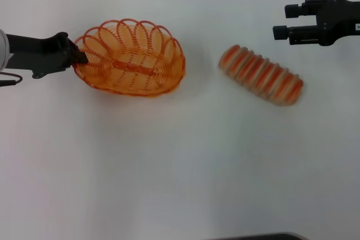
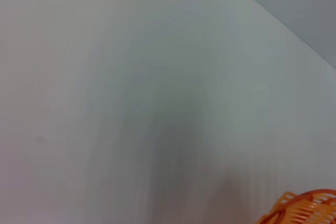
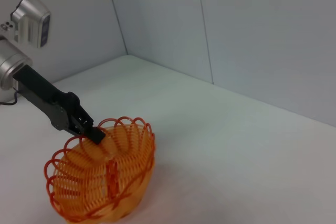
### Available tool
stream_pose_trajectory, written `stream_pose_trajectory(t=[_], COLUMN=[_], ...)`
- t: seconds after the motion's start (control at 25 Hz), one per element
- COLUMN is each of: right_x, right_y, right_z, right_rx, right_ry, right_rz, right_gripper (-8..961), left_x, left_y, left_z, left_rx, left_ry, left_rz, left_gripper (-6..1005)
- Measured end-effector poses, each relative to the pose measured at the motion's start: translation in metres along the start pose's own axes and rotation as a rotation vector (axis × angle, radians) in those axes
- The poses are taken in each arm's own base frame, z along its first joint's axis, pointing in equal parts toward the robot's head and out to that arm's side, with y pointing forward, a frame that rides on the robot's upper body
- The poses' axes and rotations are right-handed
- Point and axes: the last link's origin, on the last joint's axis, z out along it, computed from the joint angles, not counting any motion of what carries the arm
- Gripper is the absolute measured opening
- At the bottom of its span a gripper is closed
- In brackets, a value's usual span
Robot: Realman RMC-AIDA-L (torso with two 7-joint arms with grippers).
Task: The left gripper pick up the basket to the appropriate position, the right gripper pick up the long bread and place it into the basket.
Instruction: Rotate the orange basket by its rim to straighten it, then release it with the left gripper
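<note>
Currently the basket [image 1: 130, 58] sits on the white table [image 1: 169, 167], tilted, with the end away from the long bread [image 1: 261, 75] raised slightly. The left gripper [image 1: 80, 57] is at that raised end of the basket, fingers closed over the looped rim there, pinching the wire. In the right wrist view the same grip is visible: the black fingertips [image 3: 96, 134] clamp the scalloped edge of the basket [image 3: 102, 182] from above and outside, with the arm sloping away up toward its grey-white segment. The left wrist view shows only a small orange piece of the rim [image 2: 302, 209] at the frame edge, over bare table.

The long bread lies flat on the table, well apart from the basket on the side opposite the left gripper, its length running diagonally. Nothing touches it.

The right gripper [image 1: 281, 22] hangs beyond the bread on the side away from the basket, near the loaf's far end but clear of it. Its two fingers are spread apart, a plain gap between them, holding nothing.
</note>
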Motion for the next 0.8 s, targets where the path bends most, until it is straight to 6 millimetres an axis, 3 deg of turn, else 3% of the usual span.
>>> stream_pose_trajectory(t=[0.8], right_x=[-0.0025], right_y=[-0.0004], right_z=[0.0016], right_rx=[-0.001], right_ry=[0.001], right_rz=[-0.008], right_gripper=[722], left_x=[0.0017], left_y=[-0.0047], left_z=[0.0010], left_rx=[-0.016], left_ry=[0.043], left_rz=[-0.038], left_gripper=[72])
